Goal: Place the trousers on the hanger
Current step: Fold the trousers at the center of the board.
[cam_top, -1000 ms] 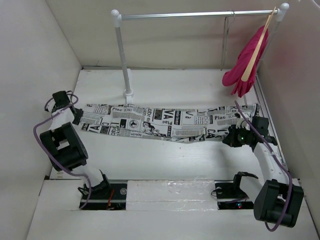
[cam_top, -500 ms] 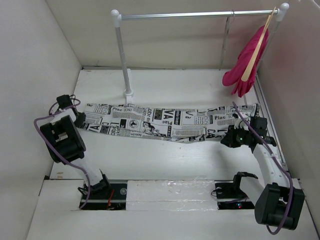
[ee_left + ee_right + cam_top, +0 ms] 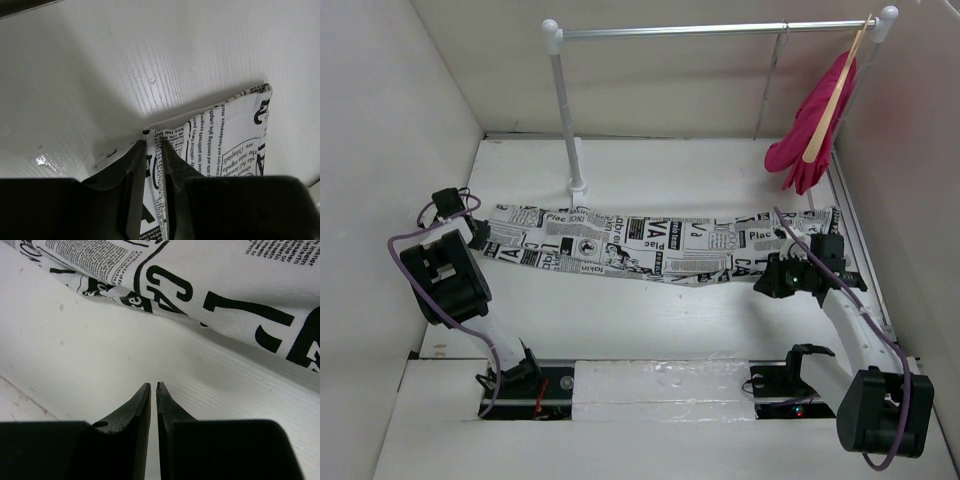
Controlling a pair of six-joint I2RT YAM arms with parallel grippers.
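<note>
The newspaper-print trousers (image 3: 650,245) lie stretched flat across the table from left to right. My left gripper (image 3: 480,233) is at their left end. In the left wrist view its jaws (image 3: 152,144) are drawn in on a ridge of the printed cloth (image 3: 225,135) at the trousers' corner. My right gripper (image 3: 768,280) is above the bare table just in front of the trousers' right end. Its fingertips (image 3: 153,385) are almost touching with nothing between them, and the cloth (image 3: 225,285) lies beyond them. The thin wire hanger (image 3: 770,85) hangs from the rail, seen edge-on.
The metal rail (image 3: 720,30) spans the back, on a white post (image 3: 565,110) whose foot stands just behind the trousers. A pink garment (image 3: 815,125) on a wooden hanger hangs at the rail's right end. White walls close in both sides.
My left gripper has closed in on the trousers' left corner. My right gripper has drawn back a little to the left, off the cloth's edge. The wire hanger's lower end has swung slightly left.
</note>
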